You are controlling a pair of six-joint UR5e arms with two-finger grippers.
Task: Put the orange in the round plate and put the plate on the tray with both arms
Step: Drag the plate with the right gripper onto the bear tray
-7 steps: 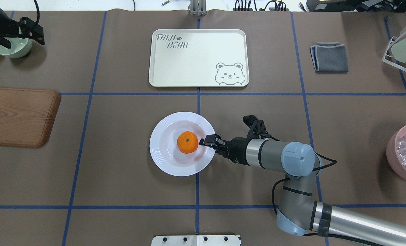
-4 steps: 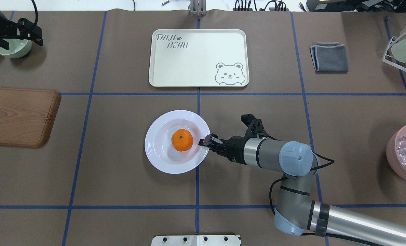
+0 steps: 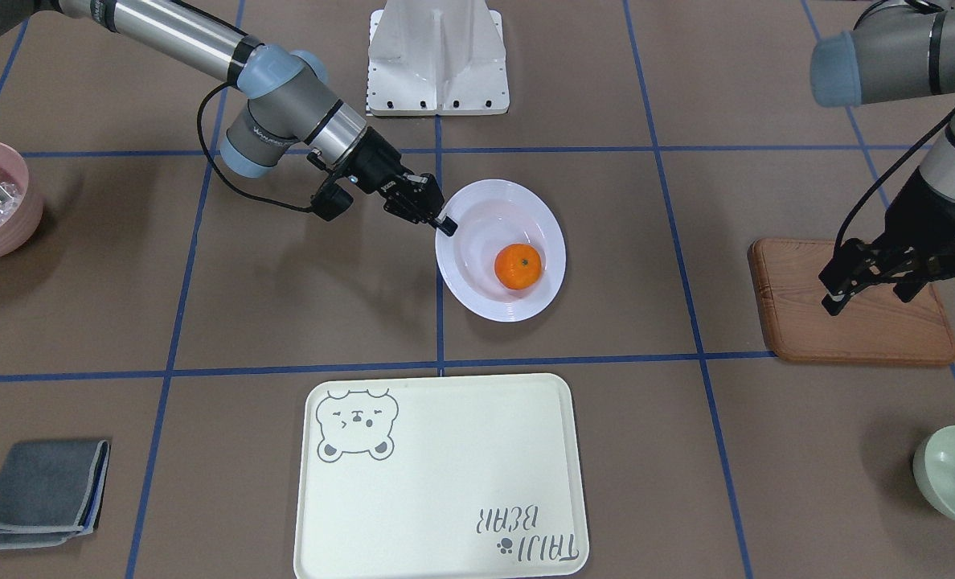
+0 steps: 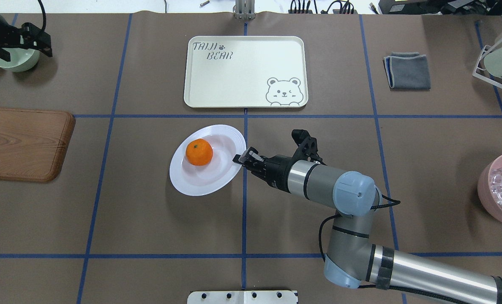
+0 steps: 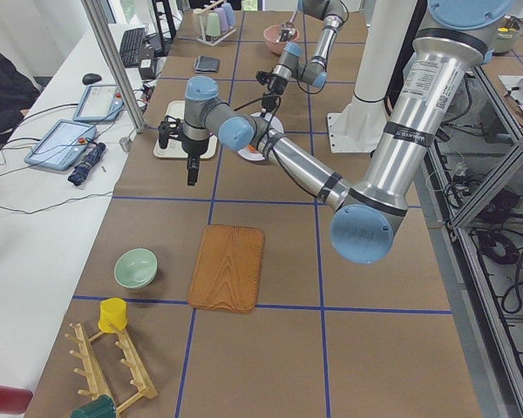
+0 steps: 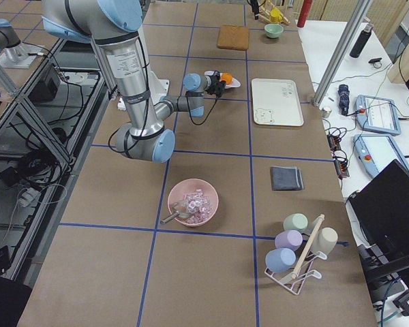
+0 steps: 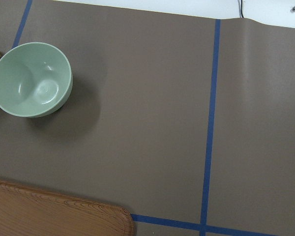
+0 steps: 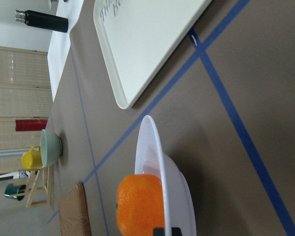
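Green bowl (image 7: 31, 79); wooden board (image 7: 54, 211)

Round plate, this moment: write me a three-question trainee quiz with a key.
1. True or false: the orange lies in the round plate.
2. The right end effector is closed on: A) the orange B) the plate's rim C) nothing.
3. Is the plate on the tray yet?
Key: 1 true; 2 B; 3 no, it sits short of the tray, which holds nothing.
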